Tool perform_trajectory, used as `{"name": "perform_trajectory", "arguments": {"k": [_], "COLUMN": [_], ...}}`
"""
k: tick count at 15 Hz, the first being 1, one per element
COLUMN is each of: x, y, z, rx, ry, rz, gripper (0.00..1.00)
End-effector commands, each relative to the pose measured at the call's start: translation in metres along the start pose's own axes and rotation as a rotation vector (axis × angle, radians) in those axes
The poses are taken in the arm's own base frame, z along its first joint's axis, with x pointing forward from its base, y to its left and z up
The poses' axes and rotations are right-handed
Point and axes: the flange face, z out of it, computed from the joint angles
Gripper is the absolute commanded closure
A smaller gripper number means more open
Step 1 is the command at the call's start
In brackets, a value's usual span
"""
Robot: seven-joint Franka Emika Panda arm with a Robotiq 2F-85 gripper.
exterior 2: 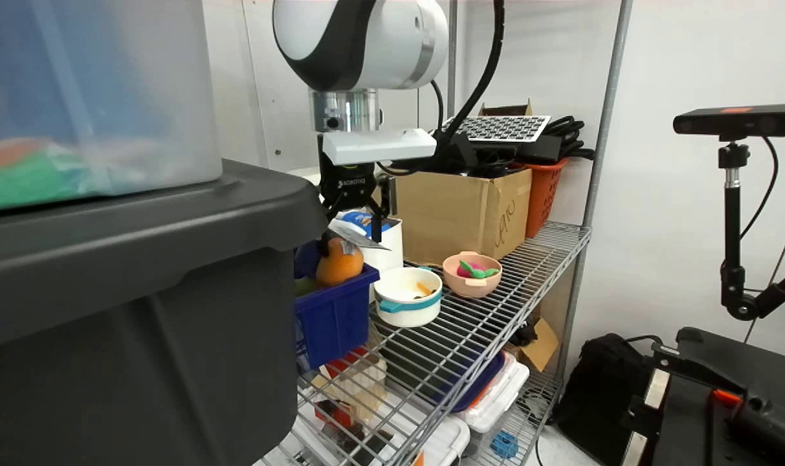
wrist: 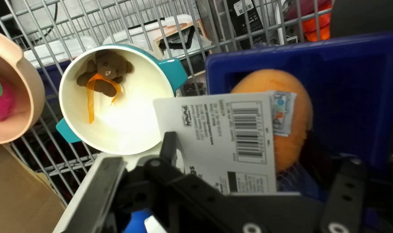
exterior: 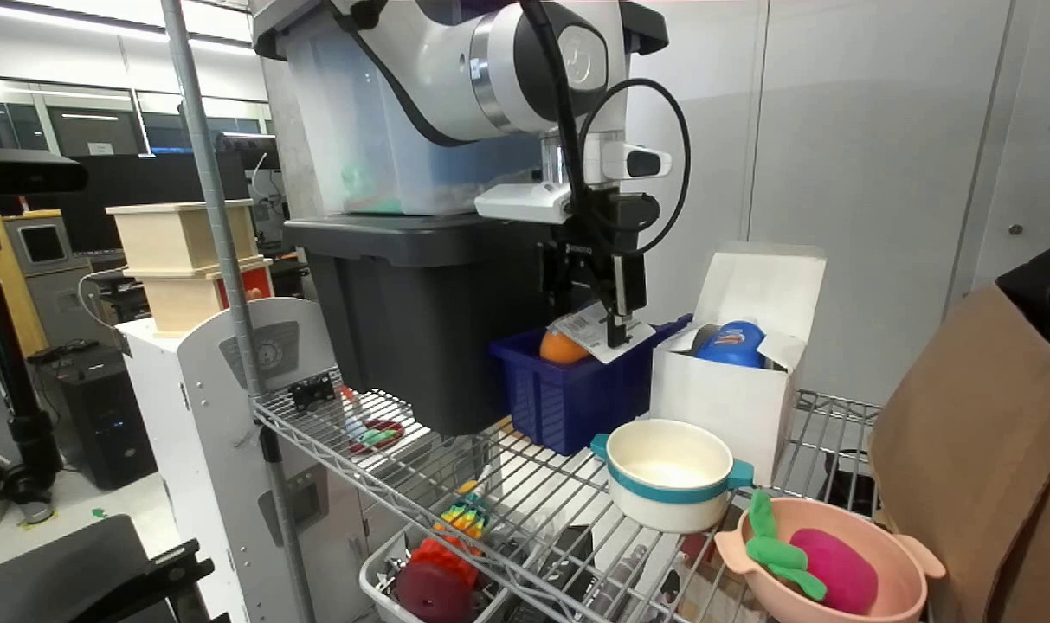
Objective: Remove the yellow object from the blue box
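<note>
The yellow object, a rounded orange item, sits at the top of the blue box. It shows in both exterior views (exterior: 563, 348) (exterior 2: 340, 264) and in the wrist view (wrist: 277, 82). A white card tag with a barcode (wrist: 212, 129) is attached to it or lies against it; I cannot tell which. The dark-blue ribbed box (exterior: 568, 407) (exterior 2: 337, 327) stands on the wire shelf. My gripper (exterior 2: 351, 242) points down over the box with its fingers apart. In the wrist view the gripper (wrist: 239, 139) has the tag between its fingers; the right fingertip is dark, close beside the orange item.
The dark-grey tote (exterior: 438, 320) stands close beside the box. A white box with a blue item (exterior: 724, 398) and a cream pot with teal handles (exterior: 672, 502) stand close by. A pink bowl (exterior: 901, 580) and a cardboard box (exterior 2: 457, 210) are farther along the wire shelf.
</note>
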Motion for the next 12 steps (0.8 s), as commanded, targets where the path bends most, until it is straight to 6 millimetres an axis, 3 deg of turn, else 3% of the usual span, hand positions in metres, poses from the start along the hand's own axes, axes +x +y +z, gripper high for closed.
{"name": "perform_trajectory", "arguments": {"k": [1, 10, 12], "x": [0.008, 0.015, 0.018], "y": [-0.006, -0.008, -0.005], "z": [-0.001, -0.013, -0.019], "rx": [-0.021, -0.008, -0.006], "ry": [0.013, 0.025, 0.03], "rz": [0.004, 0.024, 0.028], "gripper": [0.31, 0.97, 1.0]}}
